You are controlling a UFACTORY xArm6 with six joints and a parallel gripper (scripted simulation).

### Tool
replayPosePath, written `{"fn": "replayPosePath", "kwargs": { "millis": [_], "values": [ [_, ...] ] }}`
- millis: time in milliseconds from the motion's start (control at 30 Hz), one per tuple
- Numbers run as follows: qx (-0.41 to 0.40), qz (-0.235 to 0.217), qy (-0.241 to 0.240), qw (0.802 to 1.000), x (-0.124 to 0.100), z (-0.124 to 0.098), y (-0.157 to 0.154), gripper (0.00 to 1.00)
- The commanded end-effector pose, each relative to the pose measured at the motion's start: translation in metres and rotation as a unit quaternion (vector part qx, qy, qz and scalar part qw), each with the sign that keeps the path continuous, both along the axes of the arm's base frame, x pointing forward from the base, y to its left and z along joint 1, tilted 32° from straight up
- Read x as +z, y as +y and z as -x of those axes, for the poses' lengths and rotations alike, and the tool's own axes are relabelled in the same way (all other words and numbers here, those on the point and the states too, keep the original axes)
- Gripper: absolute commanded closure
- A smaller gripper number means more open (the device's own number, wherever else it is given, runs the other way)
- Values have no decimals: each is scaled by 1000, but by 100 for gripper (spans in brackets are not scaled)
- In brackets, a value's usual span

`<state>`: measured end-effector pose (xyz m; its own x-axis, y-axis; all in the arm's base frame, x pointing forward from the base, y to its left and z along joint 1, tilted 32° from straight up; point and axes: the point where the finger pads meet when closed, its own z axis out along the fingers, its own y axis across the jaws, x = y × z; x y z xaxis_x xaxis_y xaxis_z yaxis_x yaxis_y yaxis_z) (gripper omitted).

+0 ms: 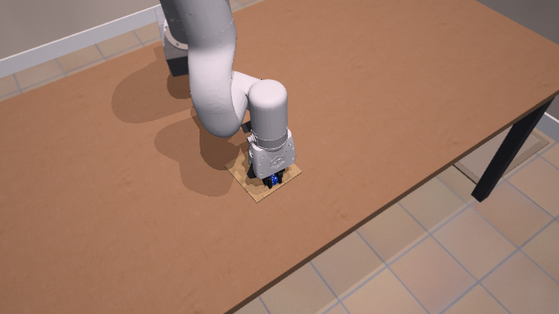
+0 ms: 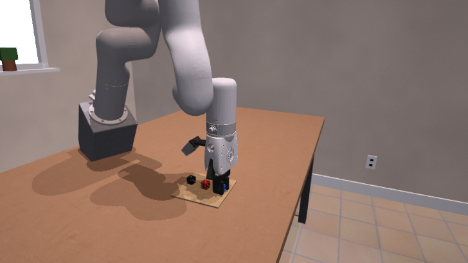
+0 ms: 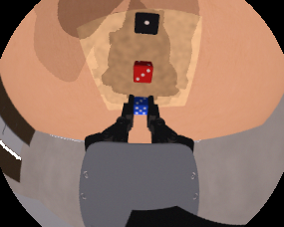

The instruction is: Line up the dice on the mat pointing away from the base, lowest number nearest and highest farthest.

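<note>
The tan mat lies flat on the table. The black die shows one pip on top and stands on the mat nearest the base. The red die shows three and lies flat in the middle. My gripper points down, shut on the blue die, low over the mat's far edge area. Its top shows several pips. The three dice look roughly in line. Whether the blue die touches the mat is unclear; the fingers partly hide it.
The robot's base stands at the table's back edge, beyond the black die. The brown table surrounds the mat, with its long front edge beyond the blue die. The arm's shadow falls across part of the mat.
</note>
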<state>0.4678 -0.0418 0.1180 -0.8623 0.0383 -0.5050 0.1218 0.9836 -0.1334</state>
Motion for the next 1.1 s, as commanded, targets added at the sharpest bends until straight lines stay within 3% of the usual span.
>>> {"fn": "replayPosePath", "kwargs": {
  "millis": [0,1067],
  "values": [
    [0,0,-1,1000,1,-1,0,85],
    [0,0,-1,1000,-2,-2,-1,85]
  ]
}}
